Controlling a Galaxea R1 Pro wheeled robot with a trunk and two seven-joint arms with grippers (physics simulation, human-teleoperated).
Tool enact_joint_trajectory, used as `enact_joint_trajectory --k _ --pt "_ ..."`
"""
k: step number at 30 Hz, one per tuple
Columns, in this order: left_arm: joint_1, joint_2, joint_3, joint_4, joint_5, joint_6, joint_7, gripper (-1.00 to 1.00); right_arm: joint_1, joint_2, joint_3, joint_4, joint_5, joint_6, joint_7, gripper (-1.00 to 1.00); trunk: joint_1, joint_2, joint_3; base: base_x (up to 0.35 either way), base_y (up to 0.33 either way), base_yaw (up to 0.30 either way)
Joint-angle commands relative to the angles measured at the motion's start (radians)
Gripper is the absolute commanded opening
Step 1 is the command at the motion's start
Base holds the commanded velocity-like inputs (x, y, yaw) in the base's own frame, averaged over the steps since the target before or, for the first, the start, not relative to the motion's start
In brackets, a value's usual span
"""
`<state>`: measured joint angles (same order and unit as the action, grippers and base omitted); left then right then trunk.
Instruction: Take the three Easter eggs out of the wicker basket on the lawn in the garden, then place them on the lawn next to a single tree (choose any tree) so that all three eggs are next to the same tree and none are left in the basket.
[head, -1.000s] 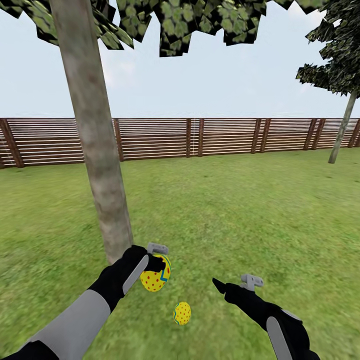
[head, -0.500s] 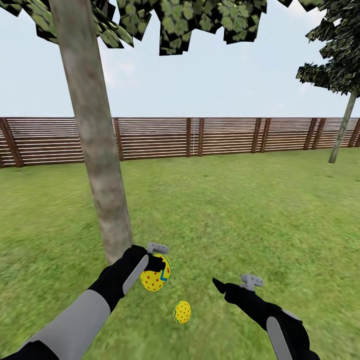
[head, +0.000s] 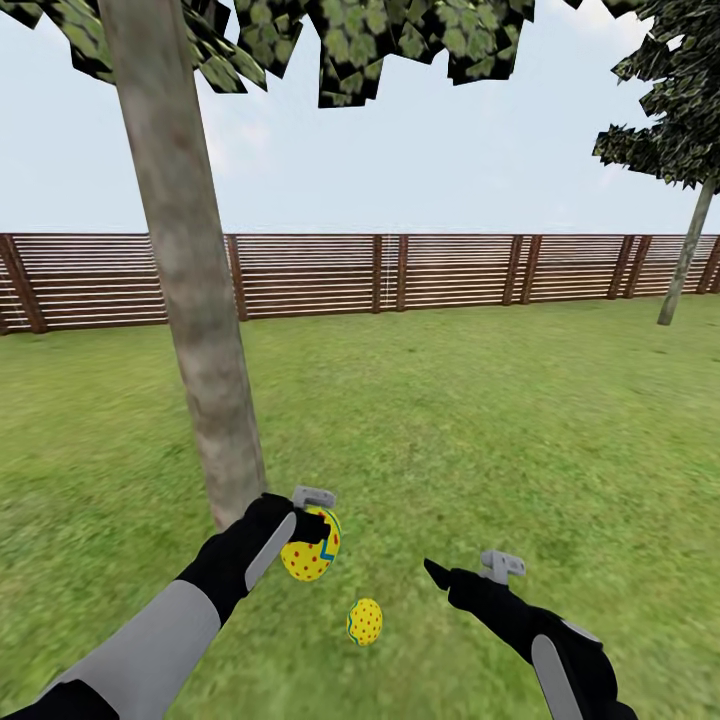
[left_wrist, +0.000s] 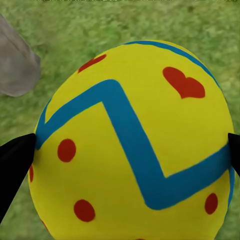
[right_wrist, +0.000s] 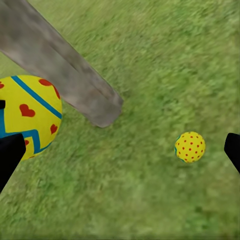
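Two eggs, striped egg (head: 311, 548) gripper-held (head: 318, 522), dotted egg (head: 365, 622) seemingly grounded

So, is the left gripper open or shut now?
Shut on the striped egg: the left gripper fingertips press both its sides.

Mottled green grass (head: 450, 420) spreads ahead of the left end effector (head: 318, 520) to a brown fence (head: 450, 272) of horizontal slats. Above it, pale blue, faintly clouded sky (head: 430, 160). Far right, a thin-trunked dark-leaved tree (head: 688, 250) stands by the fence.
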<state>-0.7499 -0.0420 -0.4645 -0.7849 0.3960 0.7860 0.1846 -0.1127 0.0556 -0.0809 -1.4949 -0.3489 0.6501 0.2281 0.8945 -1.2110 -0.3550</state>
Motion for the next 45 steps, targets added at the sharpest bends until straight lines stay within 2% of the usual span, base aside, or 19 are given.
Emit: enact_joint_trajectory --k 1,45 --pt "-0.001 0.001 -0.003 -0.001 0.010 0.002 0.009 -1.00 -0.001 0.001 -0.003 0.000 -0.001 0.006 0.005 1.00 0.004 -0.008 -0.004 0.000 0.000 0.000" --pt "0.000 0.002 -0.003 0.001 0.011 -0.008 0.012 -1.00 -0.001 0.001 -0.003 0.011 -0.001 0.005 0.005 1.00 0.173 -0.316 -0.142 0.000 0.000 0.000"
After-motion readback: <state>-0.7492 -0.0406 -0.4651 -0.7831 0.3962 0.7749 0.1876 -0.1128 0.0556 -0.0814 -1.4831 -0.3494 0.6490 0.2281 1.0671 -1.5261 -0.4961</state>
